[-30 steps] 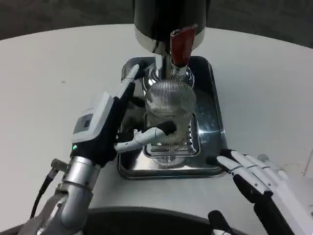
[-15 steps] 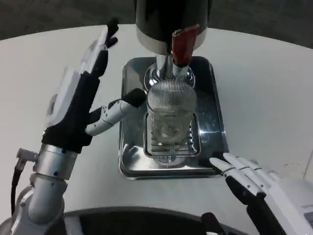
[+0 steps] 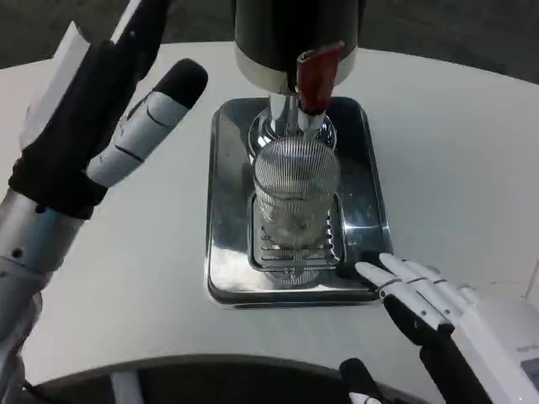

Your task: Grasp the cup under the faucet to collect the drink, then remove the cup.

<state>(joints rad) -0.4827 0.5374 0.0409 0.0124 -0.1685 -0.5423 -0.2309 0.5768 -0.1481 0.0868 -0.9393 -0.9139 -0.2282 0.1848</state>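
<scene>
A ribbed clear glass cup (image 3: 295,189) stands upright on the drip grate of a shiny metal tray (image 3: 226,252), right under the faucet with its dark red lever (image 3: 316,77). My left hand (image 3: 97,109) is raised high at the picture's left, well clear of the cup, fingers apart and holding nothing. My right hand (image 3: 438,307) lies low at the tray's front right corner, fingers stretched out flat toward the tray, its fingertips (image 3: 370,271) close to the rim, holding nothing.
The black dispenser body (image 3: 295,34) with a chrome base rises behind the tray. White round table (image 3: 463,151) spreads on both sides. A dark curved edge runs along the table's near side.
My left hand has risen up and to the left, away from the cup. My right hand crept slightly toward the tray. The cup has stayed put.
</scene>
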